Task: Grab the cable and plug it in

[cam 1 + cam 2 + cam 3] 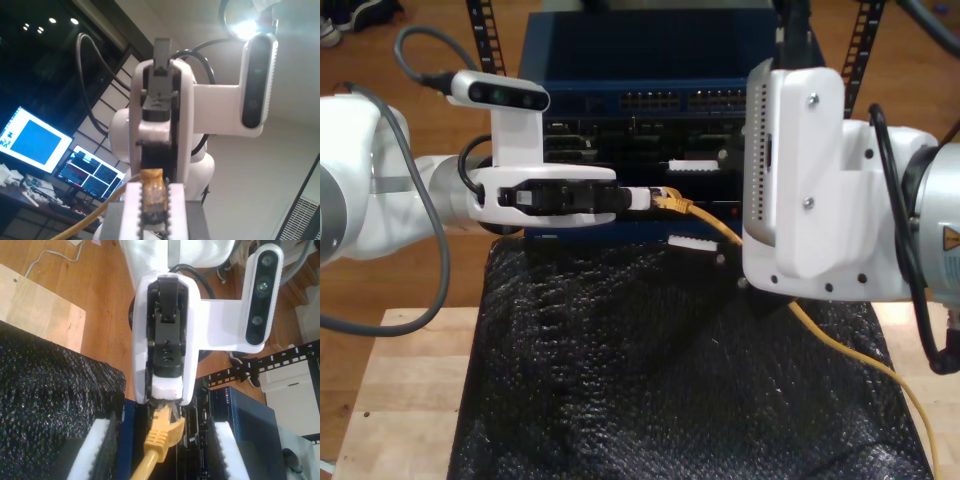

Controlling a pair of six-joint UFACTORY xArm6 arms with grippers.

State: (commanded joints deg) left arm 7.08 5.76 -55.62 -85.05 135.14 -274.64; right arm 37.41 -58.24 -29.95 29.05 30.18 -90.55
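**Cable plug pinched at the rack face**

In the first wrist view, the cable (pixel 151 187) is seen clamped at its plug end between the toothed white pads (pixel 131 210) of my first gripper (pixel 154 215), whose fingers are drawn narrow around it. The yellow-orange strand is carried away below toward a cluttered desk (pixel 20 192). Just past the plug, my second gripper (pixel 156 160) is met almost head-on. Two lit monitors (pixel 37 142) are set on the desk, dark windows are seen behind them, and a bright ceiling lamp (pixel 245 22) is flared against a pale ceiling.

In the second wrist view, the fingers (pixel 95 450) of my second gripper are spread wide. The cable is run between them without being touched. Its yellow boot is held at the tip of my first gripper. A wooden floor (pixel 100 295) is shown beneath, with a pale wooden table top standing above it. A black netted foam mat (pixel 45 390) is seen to one side of the cable and dark blue rack equipment (pixel 245 415) to the other.

In the exterior view, my first gripper is reached in level from the exterior view's left, and the plug is held just in front of the rack's ports. The arm of my second gripper is set large at the exterior view's right. From the plug the cable is draped down behind that arm and across the mat toward the exterior view's lower right. The mat is spread over a light wooden table (pixel 410 400), and the rack is stood behind it.
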